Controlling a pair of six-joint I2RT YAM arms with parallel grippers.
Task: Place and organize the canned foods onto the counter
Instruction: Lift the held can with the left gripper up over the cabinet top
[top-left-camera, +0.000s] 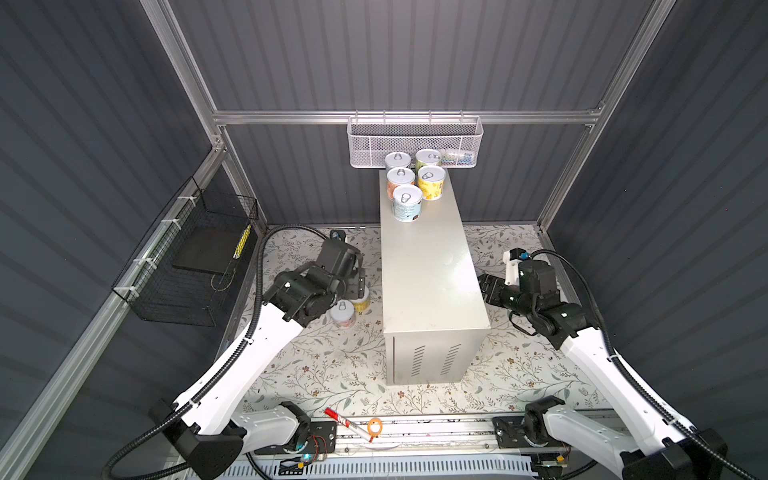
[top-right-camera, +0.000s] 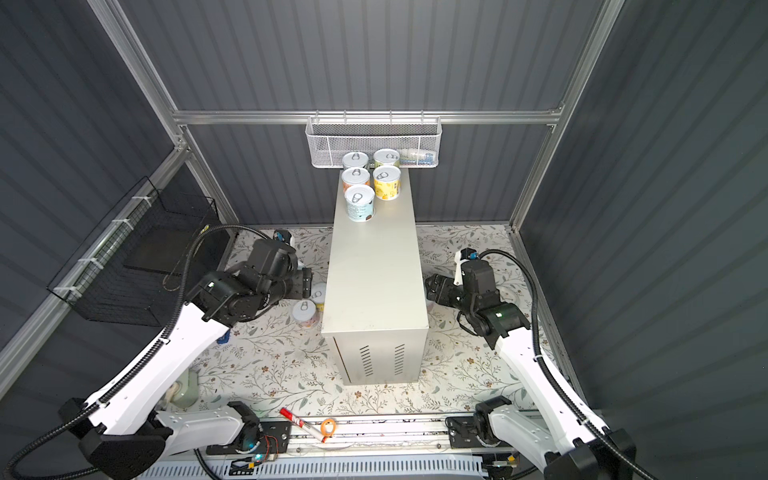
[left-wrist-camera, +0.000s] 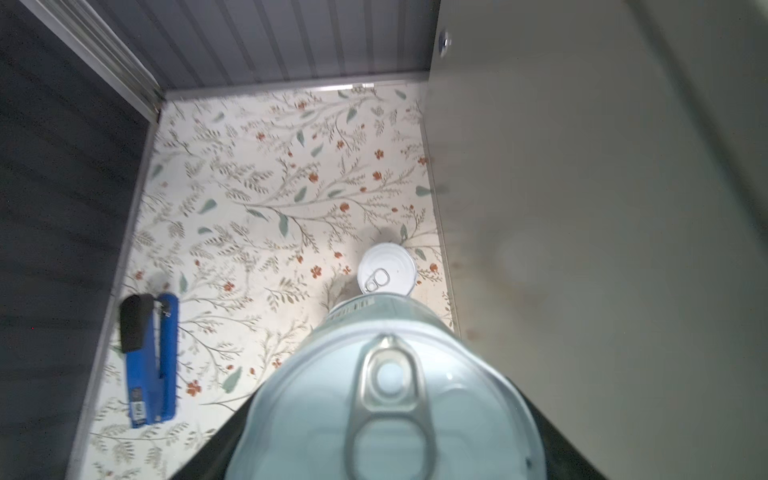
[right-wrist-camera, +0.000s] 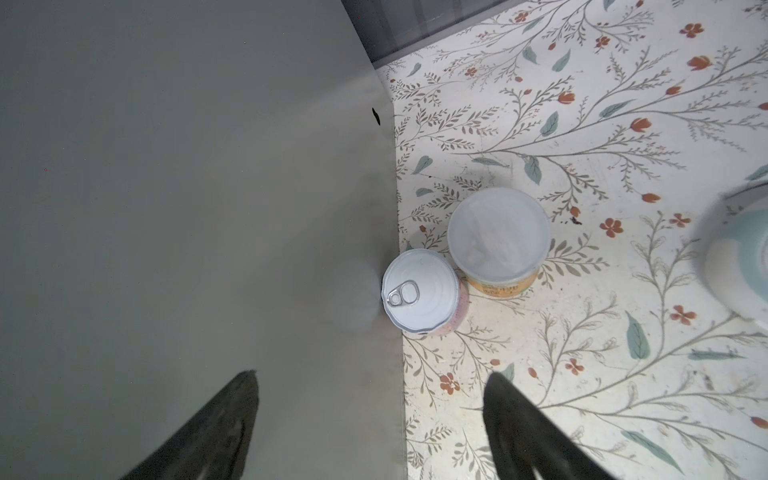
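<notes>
— Pale-blue labelling shows on the can (left-wrist-camera: 386, 399) at the left gripper (top-left-camera: 357, 288); is it held?

— It is clasped between the dark fingers (left-wrist-camera: 212, 453), upright, with its pull-tab lid turned up at the wrist camera. It hangs clear of the floral surface (left-wrist-camera: 249, 187).

— And the counter (top-left-camera: 428, 266)?

— It is found just beside the held can, towards the robot's right, and its flat top is judged to stand higher than the can. A lift and then a sideways carry are thought to be needed.

— Where might it be set?

— Five cans (top-left-camera: 409, 183) are grouped in two rows at the counter's far end. A gap is seen beside the nearest of them.

— The right gripper (right-wrist-camera: 372, 378)?

— Its fingers are spread wide and nothing is held. It is hung beside the counter's other long edge. A pink-labelled can (right-wrist-camera: 419, 291) is seen below against the counter wall, with a plastic-lidded tub (right-wrist-camera: 498, 232) just beside it.
</notes>
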